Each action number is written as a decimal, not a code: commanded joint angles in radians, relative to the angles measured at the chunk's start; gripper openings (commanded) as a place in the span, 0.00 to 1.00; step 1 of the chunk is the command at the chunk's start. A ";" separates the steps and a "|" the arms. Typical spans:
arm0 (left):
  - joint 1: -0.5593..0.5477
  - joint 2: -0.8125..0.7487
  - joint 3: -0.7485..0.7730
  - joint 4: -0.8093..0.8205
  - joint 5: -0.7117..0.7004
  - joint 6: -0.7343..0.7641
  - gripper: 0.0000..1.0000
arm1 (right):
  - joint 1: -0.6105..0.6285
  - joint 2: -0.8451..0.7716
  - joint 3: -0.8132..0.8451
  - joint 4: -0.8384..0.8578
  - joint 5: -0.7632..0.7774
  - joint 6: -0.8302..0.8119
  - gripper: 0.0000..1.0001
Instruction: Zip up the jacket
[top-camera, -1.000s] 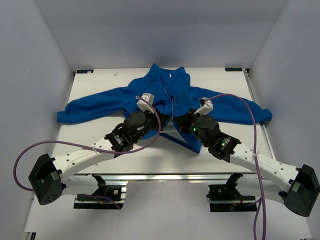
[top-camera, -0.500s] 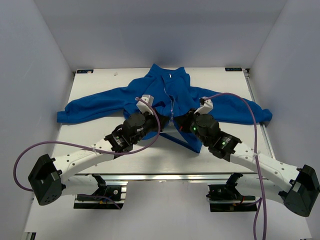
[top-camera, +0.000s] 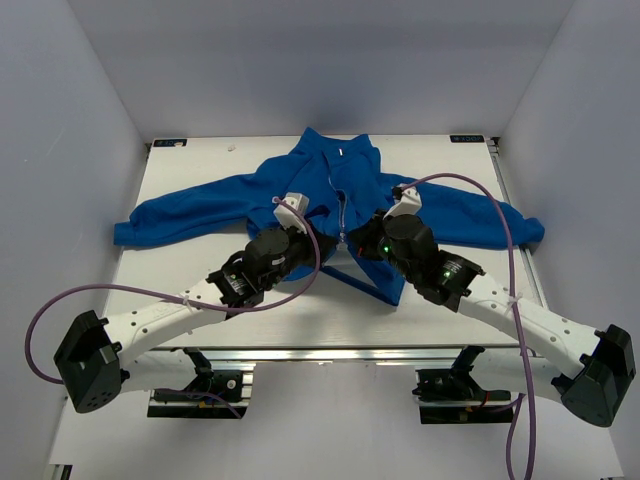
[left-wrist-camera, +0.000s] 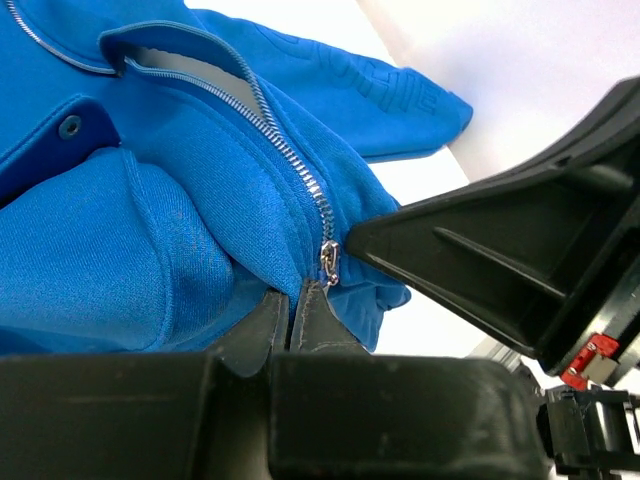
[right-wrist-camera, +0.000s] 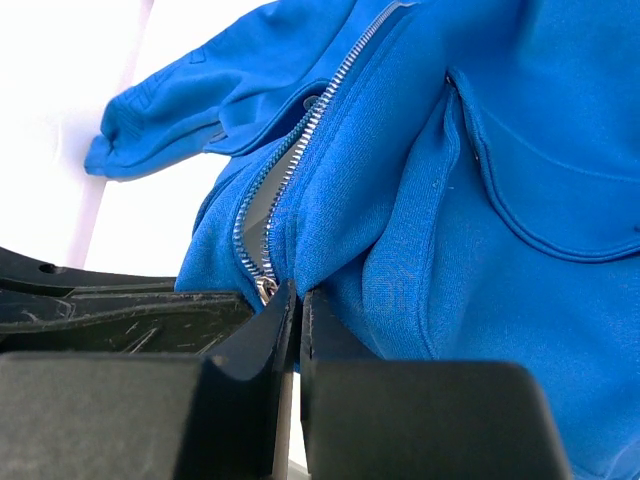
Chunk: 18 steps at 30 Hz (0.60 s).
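The royal-blue jacket (top-camera: 350, 170) lies spread on the white table, collar at the far side and sleeves out to both sides. Its light zipper (top-camera: 343, 205) runs down the front, open just above the slider in the left wrist view (left-wrist-camera: 255, 95). My left gripper (left-wrist-camera: 290, 300) is shut on the blue fabric just below the metal slider (left-wrist-camera: 328, 262). My right gripper (right-wrist-camera: 298, 300) is shut on the fabric edge right beside the slider (right-wrist-camera: 265, 290). In the top view both grippers, left (top-camera: 322, 236) and right (top-camera: 362, 238), meet at the jacket's lower front, lifting the hem.
The white table (top-camera: 200, 275) is boxed in by pale walls at the left, right and back. Purple cables (top-camera: 480, 195) loop above both arms. The right gripper's black body (left-wrist-camera: 500, 260) fills the right of the left wrist view.
The right arm has shifted a little towards the collar, its wrist further over the jacket front. The left arm has barely moved. Both grippers stay shut on the fabric.
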 joint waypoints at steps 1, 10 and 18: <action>-0.015 -0.031 -0.005 0.036 0.114 0.022 0.00 | -0.003 -0.010 0.028 0.088 -0.030 -0.014 0.00; -0.015 -0.031 -0.025 -0.059 0.194 0.070 0.00 | -0.027 -0.024 0.055 0.089 -0.013 -0.042 0.00; -0.035 -0.028 -0.068 -0.216 0.193 0.078 0.00 | -0.101 -0.025 0.096 0.048 -0.073 -0.037 0.00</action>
